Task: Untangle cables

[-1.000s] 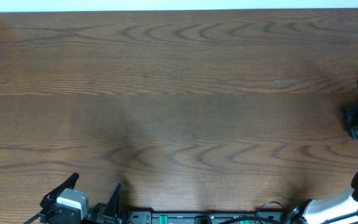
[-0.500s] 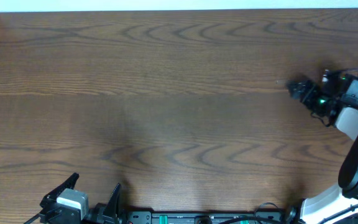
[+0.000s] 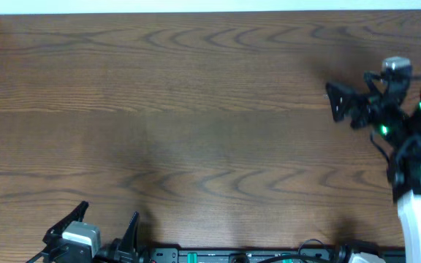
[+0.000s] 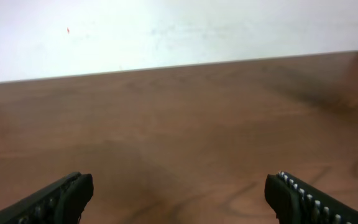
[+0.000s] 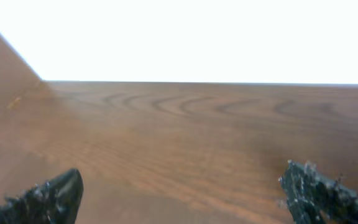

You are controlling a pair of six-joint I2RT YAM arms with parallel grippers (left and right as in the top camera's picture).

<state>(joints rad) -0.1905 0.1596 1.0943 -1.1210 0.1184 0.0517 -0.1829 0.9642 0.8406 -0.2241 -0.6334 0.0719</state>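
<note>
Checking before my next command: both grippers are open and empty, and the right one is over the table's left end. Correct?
Not quite: the right gripper is over the table's right end, as the overhead view shows. It and the left gripper are indeed open and empty.

I can read no text, label, brand, number or sign, neither on the wooden tabletop (image 3: 196, 109) nor on anything else in view.
</note>
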